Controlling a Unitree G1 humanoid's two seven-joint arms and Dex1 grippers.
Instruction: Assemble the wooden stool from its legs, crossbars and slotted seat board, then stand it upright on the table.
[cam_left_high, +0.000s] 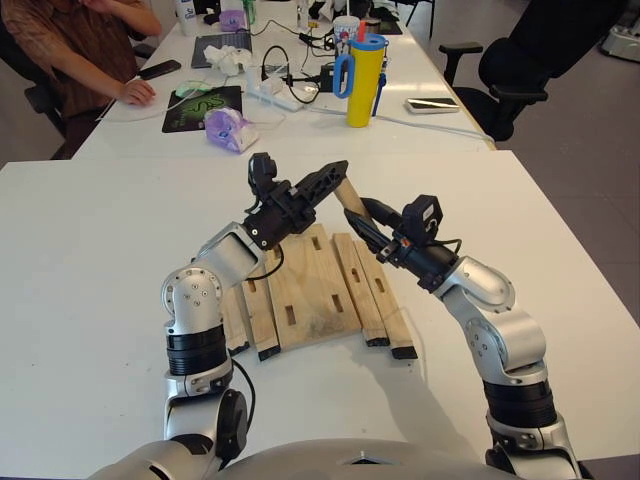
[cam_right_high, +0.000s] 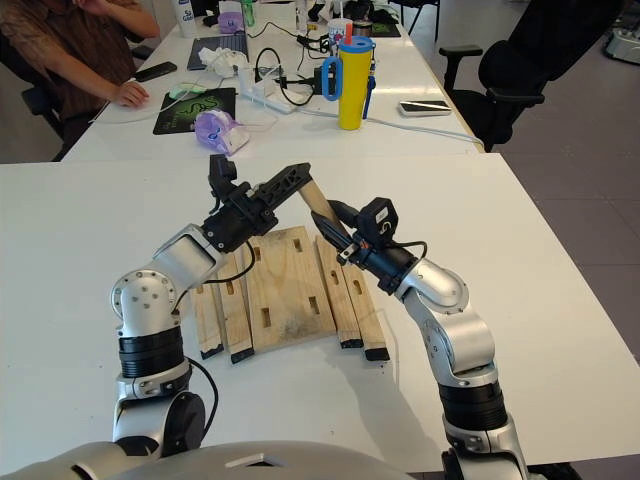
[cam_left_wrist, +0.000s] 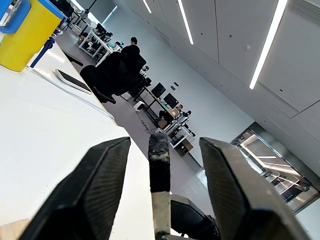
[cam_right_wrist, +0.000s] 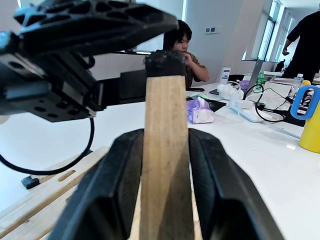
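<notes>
Right end effector (cam_left_high: 368, 218) gripping leg (cam_left_high: 349, 197), seat board (cam_left_high: 315, 292) beneath, yellow bottle (cam_left_high: 365, 88) beyond

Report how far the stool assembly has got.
Done: nothing looks joined; the seat board lies flat with loose slotted bars beside it. In hand: the right hand grips one wooden leg, tilted up, its capped tip inside the open left hand. Left: fitting legs and crossbars, then standing the stool up.

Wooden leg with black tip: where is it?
The wooden leg is raised above the seat board, centre of the left eye view, clamped in the right gripper, tip inside the open left gripper.
</notes>
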